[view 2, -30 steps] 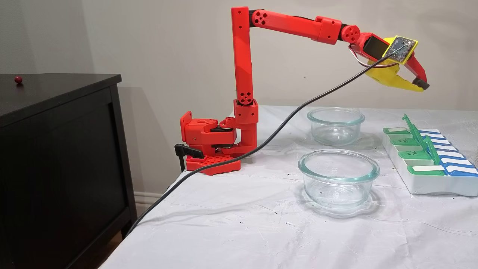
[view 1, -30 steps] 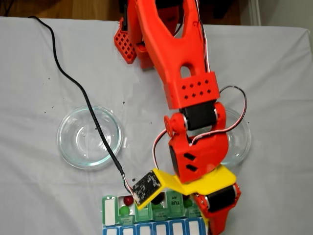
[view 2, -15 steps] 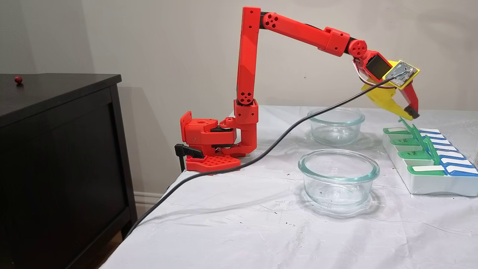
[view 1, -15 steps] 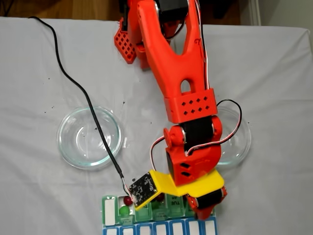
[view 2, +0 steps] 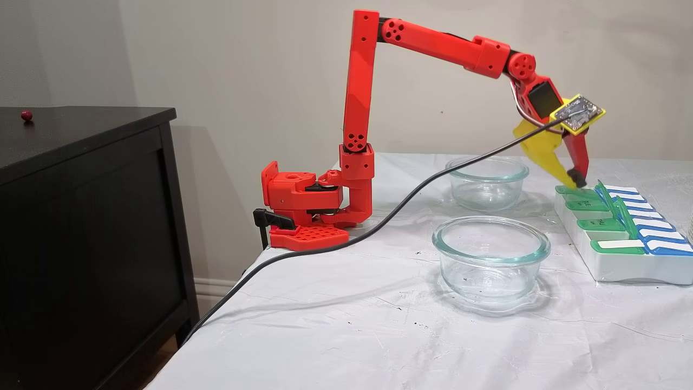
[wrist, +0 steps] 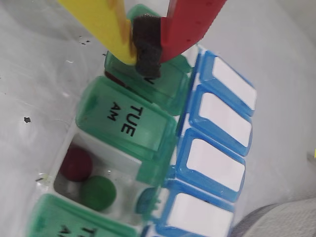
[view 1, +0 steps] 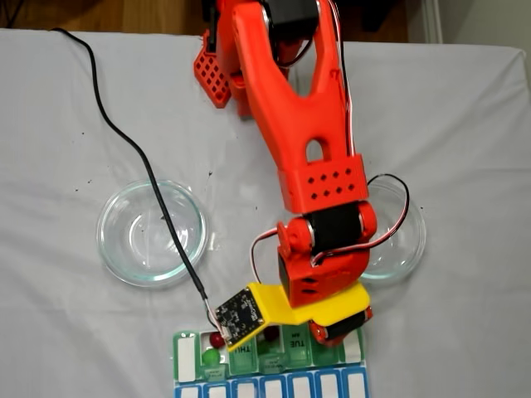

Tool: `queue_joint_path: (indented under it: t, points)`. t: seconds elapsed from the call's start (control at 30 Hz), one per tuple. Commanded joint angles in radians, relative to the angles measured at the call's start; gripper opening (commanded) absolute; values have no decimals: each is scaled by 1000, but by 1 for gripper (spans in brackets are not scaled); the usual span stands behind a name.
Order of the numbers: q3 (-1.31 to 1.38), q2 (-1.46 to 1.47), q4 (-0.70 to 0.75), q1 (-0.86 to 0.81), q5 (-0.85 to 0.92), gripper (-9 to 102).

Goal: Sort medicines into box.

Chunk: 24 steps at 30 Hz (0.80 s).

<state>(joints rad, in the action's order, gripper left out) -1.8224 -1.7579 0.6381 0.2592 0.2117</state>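
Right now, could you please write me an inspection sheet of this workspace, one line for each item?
Surface: white cloth on the table, wrinkled, with small dark specks.
Job's things: pill box at the cloth's edge; one open compartment holds a dark red ball and a green ball; the TUE lid is shut.
Clutter: two clear glass bowls, nothing seen inside.
Gripper: fingers closed together just above a green lid; nothing seen held.
Cables: black cable hangs from the wrist across the cloth.
Surroundings: black cabinet with one red ball on top.

Top-down view, side view, close wrist view; all share box [wrist: 148, 148].
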Motion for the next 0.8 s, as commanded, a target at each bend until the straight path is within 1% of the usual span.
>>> queue_joint_path:
  t: [0.0,0.2,0.5,0.57,0.63,0.77]
  points:
    - [37,2,34,14,8,0]
    - [37,20,153,26,-18,0]
    - [3,46,215,57,-2,0]
    - [11,64,247,61,11,0]
    - [11,44,224,48,14,0]
    - [9,-66,87,-9,52,0]
